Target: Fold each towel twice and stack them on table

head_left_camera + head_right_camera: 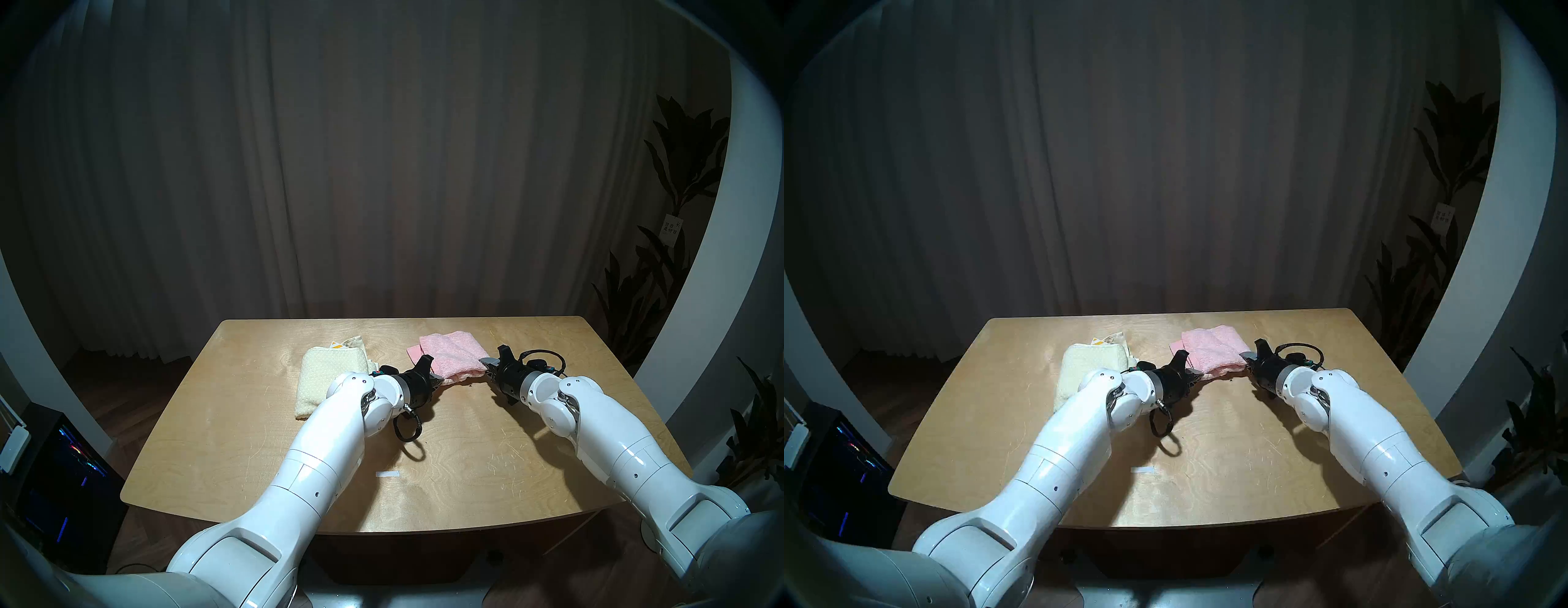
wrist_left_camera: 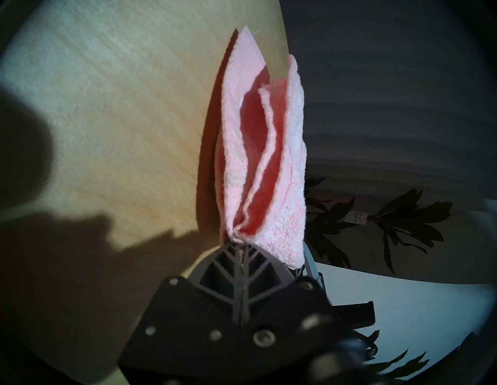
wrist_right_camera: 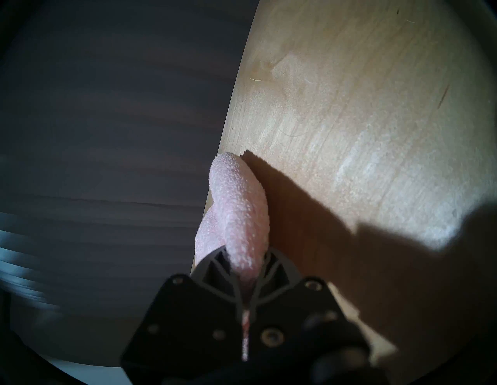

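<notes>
head pair overlooking table [image 1: 263,446], wrists close (sideways)

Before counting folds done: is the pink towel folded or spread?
Folded: the pink towel shows stacked layers, its near corners pinched by both pincers.

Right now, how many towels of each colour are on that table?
Pink towel: 1, pinched at its near edge by the left gripper and right gripper
Cream-yellow towel: 1, folded, lying free
Total: 2
</notes>
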